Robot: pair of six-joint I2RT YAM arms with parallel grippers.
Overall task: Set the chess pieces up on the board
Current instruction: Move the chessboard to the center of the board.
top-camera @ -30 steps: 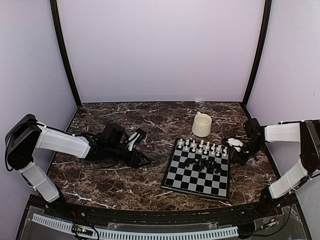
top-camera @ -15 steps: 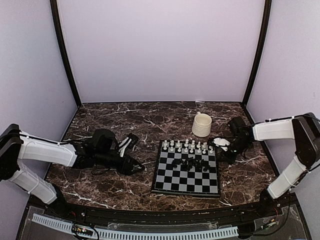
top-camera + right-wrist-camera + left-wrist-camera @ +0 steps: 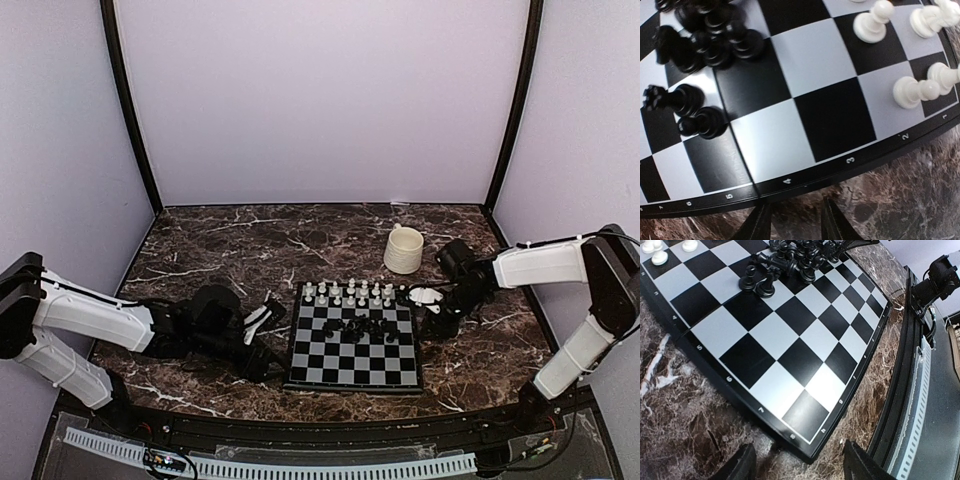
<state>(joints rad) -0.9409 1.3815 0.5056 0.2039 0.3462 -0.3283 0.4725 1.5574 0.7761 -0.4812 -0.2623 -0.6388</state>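
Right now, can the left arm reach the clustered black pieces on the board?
Probably yes: the left end effector sits open at the board's edge, with only bare squares between it and the black pieces.

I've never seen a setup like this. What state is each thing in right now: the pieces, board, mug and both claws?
board: lying flat, not gripped.
white pieces: in two rows along the far edge.
black pieces: bunched mid-board, some tipped over.
mug: upright, off the board.
left gripper: open, empty, at the board's edge.
right gripper: open, empty, at the board's edge.
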